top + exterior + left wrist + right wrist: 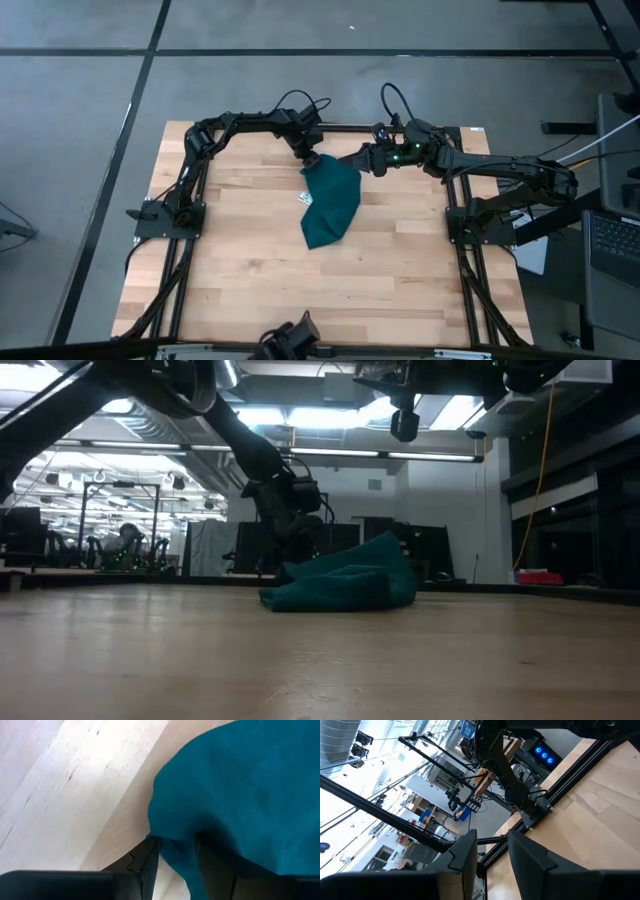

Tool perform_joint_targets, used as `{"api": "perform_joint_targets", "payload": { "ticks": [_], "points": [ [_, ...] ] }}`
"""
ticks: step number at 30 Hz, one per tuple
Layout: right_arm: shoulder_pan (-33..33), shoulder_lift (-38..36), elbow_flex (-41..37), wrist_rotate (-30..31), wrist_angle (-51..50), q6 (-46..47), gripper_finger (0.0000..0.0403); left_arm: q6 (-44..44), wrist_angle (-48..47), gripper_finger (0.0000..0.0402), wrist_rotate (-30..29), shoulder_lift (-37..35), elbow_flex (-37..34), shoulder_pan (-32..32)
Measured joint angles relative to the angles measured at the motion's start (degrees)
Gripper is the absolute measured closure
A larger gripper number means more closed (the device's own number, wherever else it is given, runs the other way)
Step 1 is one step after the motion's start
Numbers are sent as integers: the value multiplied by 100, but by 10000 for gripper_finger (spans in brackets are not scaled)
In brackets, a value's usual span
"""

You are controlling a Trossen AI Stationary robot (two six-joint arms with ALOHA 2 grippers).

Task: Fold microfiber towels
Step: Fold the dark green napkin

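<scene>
1. Microfiber towel [330, 208], dark teal-green, lies bunched on the wooden counter [250, 270], a little behind its middle, with a small white tag [307, 196] at its left edge.
2. The left gripper [312, 160] is at the far corner of the towel. In the left wrist view its two fingers [147, 865] stand a little apart with a fold of the teal cloth between them, so it is not yet pinching the towel.
3. The right gripper [352, 158] is raised, just beside the other far corner of the towel. In the right wrist view its fingers [465, 852] stand a little apart with nothing between them, and only the counter edge and the room show past them, so it holds nothing.
4. The step in hand is judged to be taking the far edge at two corners, so that the towel can be spread flat before any fold.
5. To do this well, the right gripper should come down on the free corner, take only one layer of cloth, and close fully before lifting.
6. Both grippers should then rise together and move apart gently until the edge is straight. If only one side pulls, the cloth may twist or drag across the counter.
7. The left gripper has not yet closed on the cloth, so a fast pull may let the corner slip out.
8. Count: one towel, one white tag, two arms, two grippers, one counter. No second towel is seen in any view.
</scene>
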Motion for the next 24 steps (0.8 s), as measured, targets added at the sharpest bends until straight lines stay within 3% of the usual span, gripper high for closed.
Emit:
{"api": "perform_joint_targets", "payload": {
  "ticks": [11, 24],
  "points": [
    [0, 0, 0, 0, 1, -4, 270, -24, 59, 275, 312, 16, 0, 73],
    [0, 0, 0, 2, 3, -28, 293, -113, 340, 272, 311, 19, -7, 92]
  ]
}}
